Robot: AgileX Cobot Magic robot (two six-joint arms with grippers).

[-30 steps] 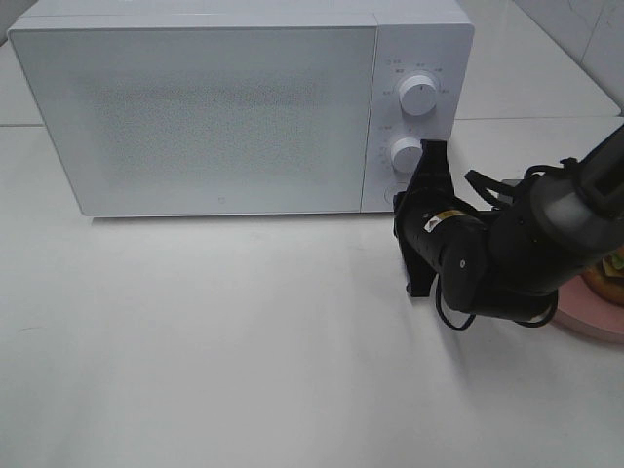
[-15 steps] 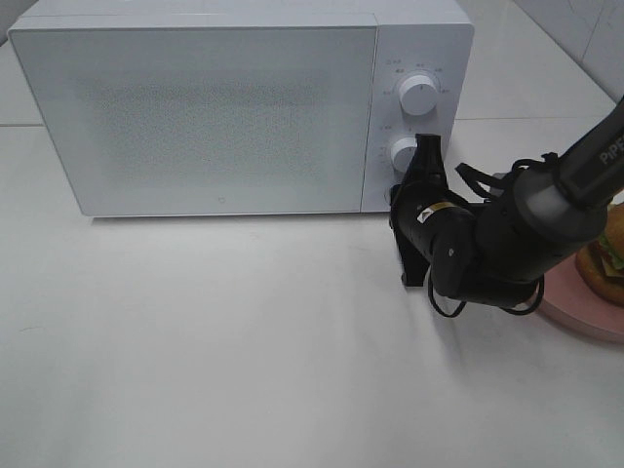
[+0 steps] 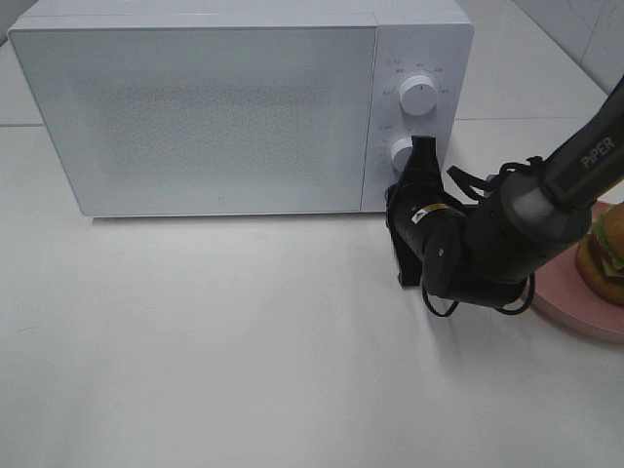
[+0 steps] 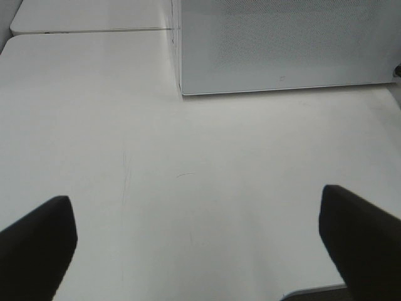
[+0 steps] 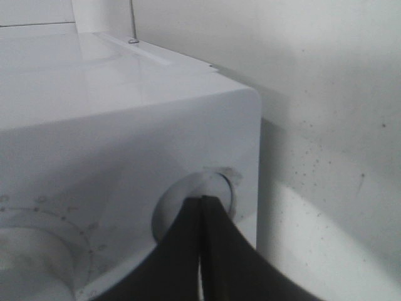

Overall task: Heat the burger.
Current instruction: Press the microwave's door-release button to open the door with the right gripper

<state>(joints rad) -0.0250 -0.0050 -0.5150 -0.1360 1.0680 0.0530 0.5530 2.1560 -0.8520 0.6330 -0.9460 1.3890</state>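
Microwave (image 3: 214, 107) door closed: right end effector (image 5: 202, 204), pinched shut and empty, tips at the button (image 5: 220, 183); a square, centred push should serve. Burger (image 3: 609, 255) sits plated right of the microwave; left end effector (image 4: 197, 235) gapes, empty.

Microwave (image 3: 214, 107) blocks rear; table (image 3: 195, 370) front open.

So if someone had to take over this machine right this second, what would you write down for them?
Left gripper: open, empty, over bare table in front of the microwave.
Right gripper: shut, tips at the round button low on the microwave's panel; contact unclear.
Burger: on the pink plate, right of the microwave, nothing gripping it.
Done: nothing visible; door closed.
Left: open door, put burger in, close, set the dials.
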